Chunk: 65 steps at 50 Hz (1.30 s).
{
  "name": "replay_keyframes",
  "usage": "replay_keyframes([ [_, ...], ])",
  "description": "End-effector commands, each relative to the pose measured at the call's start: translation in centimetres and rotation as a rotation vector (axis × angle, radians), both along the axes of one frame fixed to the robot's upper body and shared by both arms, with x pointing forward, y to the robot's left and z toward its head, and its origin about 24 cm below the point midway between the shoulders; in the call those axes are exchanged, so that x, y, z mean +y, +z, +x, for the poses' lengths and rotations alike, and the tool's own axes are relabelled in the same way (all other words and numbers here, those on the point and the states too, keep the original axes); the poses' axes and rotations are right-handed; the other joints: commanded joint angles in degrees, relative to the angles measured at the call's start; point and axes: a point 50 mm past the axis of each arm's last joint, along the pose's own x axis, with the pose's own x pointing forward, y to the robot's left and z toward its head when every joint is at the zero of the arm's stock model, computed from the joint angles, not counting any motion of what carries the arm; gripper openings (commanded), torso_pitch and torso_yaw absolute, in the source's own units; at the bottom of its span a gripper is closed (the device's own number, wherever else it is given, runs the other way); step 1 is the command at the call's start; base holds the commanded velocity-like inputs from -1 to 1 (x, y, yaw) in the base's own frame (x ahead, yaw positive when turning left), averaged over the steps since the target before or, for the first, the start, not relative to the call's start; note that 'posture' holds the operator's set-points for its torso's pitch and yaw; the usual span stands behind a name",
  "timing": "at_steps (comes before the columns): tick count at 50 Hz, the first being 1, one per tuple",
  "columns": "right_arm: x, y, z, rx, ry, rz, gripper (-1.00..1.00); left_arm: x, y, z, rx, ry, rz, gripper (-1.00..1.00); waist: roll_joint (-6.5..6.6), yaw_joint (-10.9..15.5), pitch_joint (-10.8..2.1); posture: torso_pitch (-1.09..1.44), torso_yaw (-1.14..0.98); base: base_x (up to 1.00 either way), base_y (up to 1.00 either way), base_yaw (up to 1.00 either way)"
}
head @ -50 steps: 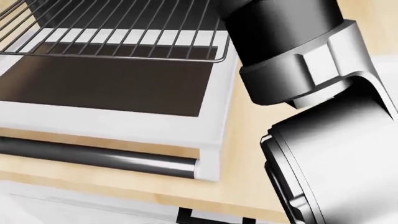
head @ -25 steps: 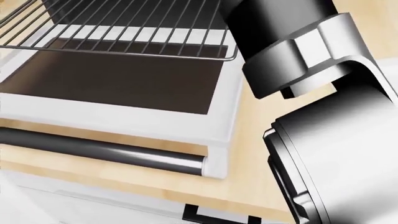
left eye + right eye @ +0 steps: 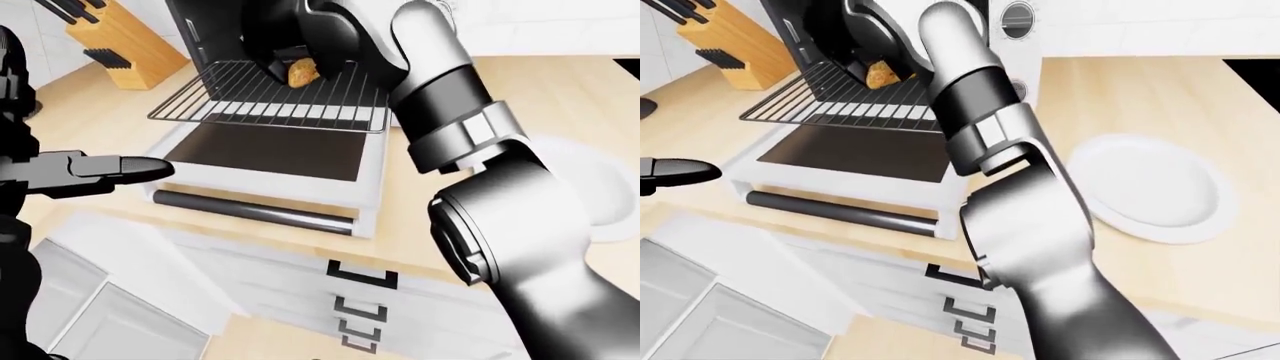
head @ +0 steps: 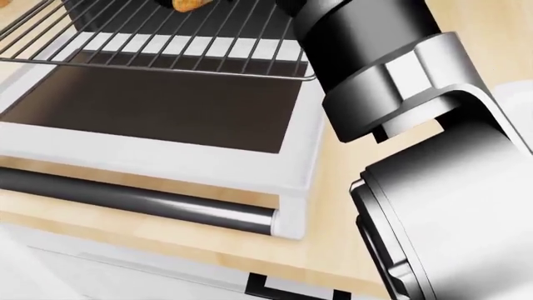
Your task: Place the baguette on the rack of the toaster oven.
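Right arm (image 3: 1020, 225): enters from the bottom right of the eye views and extends up and to the left. Silver upper segment fills the lower right; black-and-silver forearm (image 3: 440, 97) follows above it.

Right hand (image 3: 295, 45): black, at the top centre of the left-eye view, fingers curled down around a small brown piece; closed on it. Fingertips largely hidden by the hand's own bulk.

Left arm: enters at the left edge of the left-eye view, black, held low and roughly level.

Left hand (image 3: 95, 169): one finger (image 3: 140, 166) extended toward the view's right, holding nothing; other fingers not clearly visible.
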Motion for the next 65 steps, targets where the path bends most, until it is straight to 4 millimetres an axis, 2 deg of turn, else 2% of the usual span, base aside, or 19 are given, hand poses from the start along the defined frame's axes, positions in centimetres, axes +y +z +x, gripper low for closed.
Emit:
replay_keyframes([
  [1,0.2,2.3,-1.1,-0.077,0.022,0.036,-0.91,0.1,1.0,-0.7,-0.067,0.02,0.021,1.0,0.23,0.08,-1.57,0.0,0.44,0.0,0.0,0.0],
  [4,0.2,2.2,-1.0,-0.107,0.014,-0.016,-0.84,0.1,0.9,-0.7,-0.068,0.02,0.021,1.0,0.2,0.09,-1.54,0.0,0.44,0.0,0.0,0.0],
  [5,0.3,2.0,-1.0,-0.074,0.027,0.019,-0.84,0.1,0.9,-0.7,-0.067,0.021,0.023,1.0,0.2,0.1,-1.51,0.0,0.44,0.0,0.0,0.0],
  [8,0.2,1.9,-1.0,-0.125,0.017,-0.048,-0.85,0.1,0.8,-0.6,-0.066,0.02,0.023,1.0,0.15,0.17,-1.55,0.0,0.44,0.0,0.0,0.0],
  [9,0.3,1.7,-0.9,-0.089,0.027,-0.013,-0.85,0.0,0.8,-0.6,-0.066,0.019,0.022,1.0,0.14,0.19,-1.54,0.0,0.44,0.0,0.0,0.0],
  [17,0.5,1.0,-0.7,-0.125,0.026,-0.073,-0.85,0.2,0.8,-0.7,-0.068,0.025,0.023,1.0,0.14,0.2,-1.61,0.0,0.44,0.0,0.0,0.0],
  [25,0.6,0.5,-0.5,-0.107,0.032,-0.06,-0.77,0.3,0.8,-0.8,-0.07,0.026,0.025,1.0,0.15,0.24,-1.68,0.0,0.44,0.0,0.0,0.0],
  [40,0.6,0.7,-0.8,-0.116,0.037,-0.051,-0.13,0.1,1.2,-0.7,-0.074,0.026,0.032,1.0,0.11,0.27,-1.6,0.0,0.44,0.0,0.0,0.0],
  [50,0.7,0.7,-0.8,-0.117,0.04,-0.05,0.08,0.2,0.9,-0.7,-0.072,0.032,0.031,1.0,0.13,0.24,-1.64,0.0,0.44,0.0,0.0,0.0],
  [52,0.8,0.7,-0.9,-0.117,0.045,-0.048,0.29,0.2,0.9,-0.7,-0.071,0.032,0.03,1.0,0.13,0.26,-1.65,0.0,0.44,0.0,0.0,0.0],
  [56,0.9,0.8,-1.0,-0.117,0.051,-0.045,0.36,0.3,0.8,-0.8,-0.07,0.034,0.029,1.0,0.11,0.26,-1.65,0.0,0.44,0.0,0.0,0.0],
  [58,0.9,0.9,-1.1,-0.12,0.052,-0.047,0.55,0.3,0.8,-0.8,-0.07,0.033,0.03,1.0,0.1,0.27,-1.63,0.0,0.44,0.0,0.0,0.0],
  [65,1.3,2.0,-2.1,-0.143,0.07,-0.038,0.62,0.3,0.8,-0.8,-0.069,0.034,0.032,1.0,0.06,0.27,-1.53,0.0,0.44,0.0,0.0,0.0],
])
